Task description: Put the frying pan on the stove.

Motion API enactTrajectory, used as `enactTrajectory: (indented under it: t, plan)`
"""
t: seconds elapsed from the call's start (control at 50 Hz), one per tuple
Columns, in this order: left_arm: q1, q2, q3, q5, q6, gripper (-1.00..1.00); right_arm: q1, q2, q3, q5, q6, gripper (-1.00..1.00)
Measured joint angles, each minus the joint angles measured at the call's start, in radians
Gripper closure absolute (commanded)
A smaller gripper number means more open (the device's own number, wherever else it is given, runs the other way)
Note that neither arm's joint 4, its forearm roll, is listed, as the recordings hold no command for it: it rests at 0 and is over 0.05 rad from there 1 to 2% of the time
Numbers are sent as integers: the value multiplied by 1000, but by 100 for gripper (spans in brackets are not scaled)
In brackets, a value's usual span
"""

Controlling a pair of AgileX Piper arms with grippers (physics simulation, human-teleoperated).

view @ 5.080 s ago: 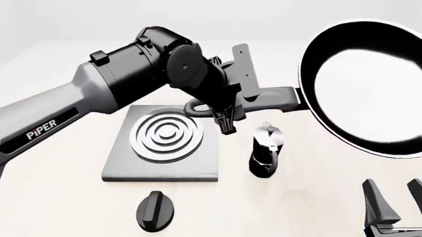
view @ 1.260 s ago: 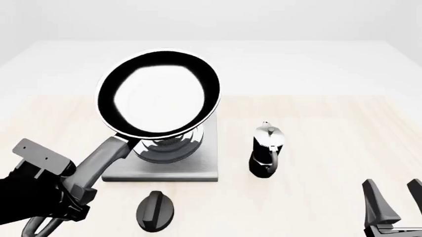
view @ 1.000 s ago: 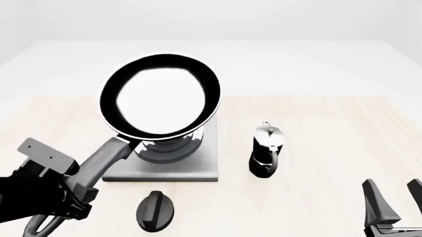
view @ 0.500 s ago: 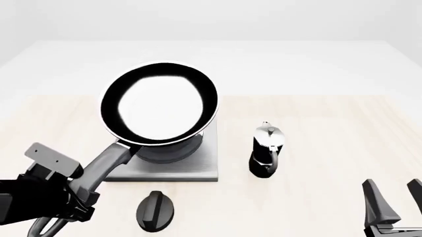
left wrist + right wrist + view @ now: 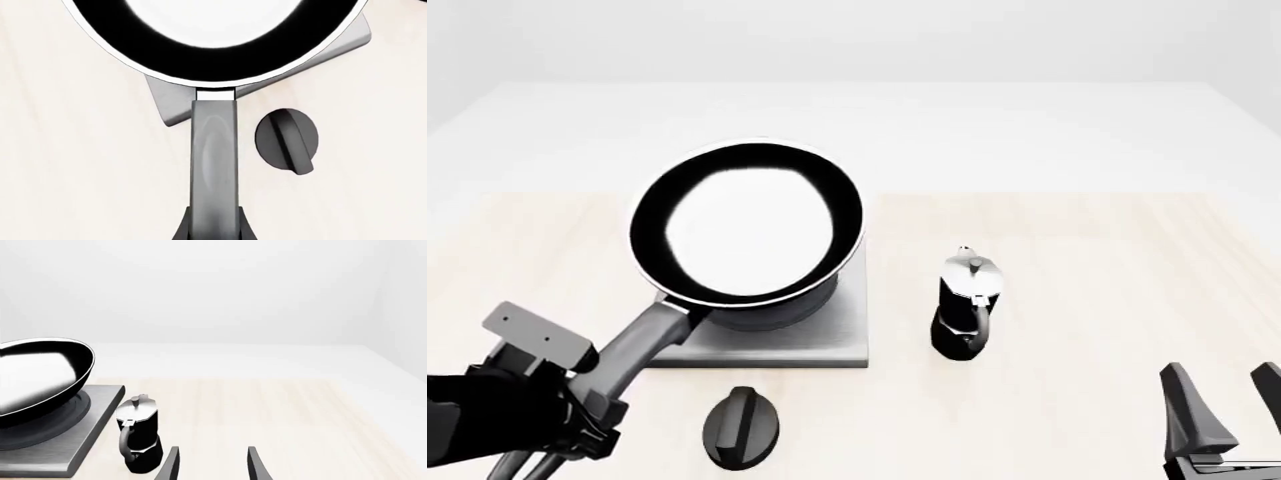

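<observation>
The frying pan (image 5: 747,235), black and glossy, is over the stove (image 5: 834,340) and covers its rings. It is tilted, its far rim higher. In the right wrist view the pan (image 5: 37,377) is low over the stove (image 5: 67,445); I cannot tell if they touch. My left gripper (image 5: 585,405) is shut on the pan's grey handle (image 5: 647,335) at the front left. The left wrist view shows the handle (image 5: 215,160) running to the pan (image 5: 220,50), with stove corners (image 5: 172,107) beneath. My right gripper (image 5: 1225,430) is open and empty at the front right, and it also shows in the right wrist view (image 5: 212,467).
A black-and-silver moka pot (image 5: 965,305) stands just right of the stove, seen too in the right wrist view (image 5: 139,437). A black teardrop knob (image 5: 743,428) lies in front of the stove, close to the handle (image 5: 287,141).
The left gripper has sunk and drawn back a little, and the pan has come down lower over the stove. The right arm has not moved.
</observation>
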Motion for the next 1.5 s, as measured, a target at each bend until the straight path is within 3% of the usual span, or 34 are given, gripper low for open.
enactTrajectory:
  t: [1.02,1.5]
  plan:
    - [-8,60,66,-80,-30,100,0,0,0,0,0,-100]
    - [-17,134,48,-137,-38,100,0,0,0,0,0,-100]
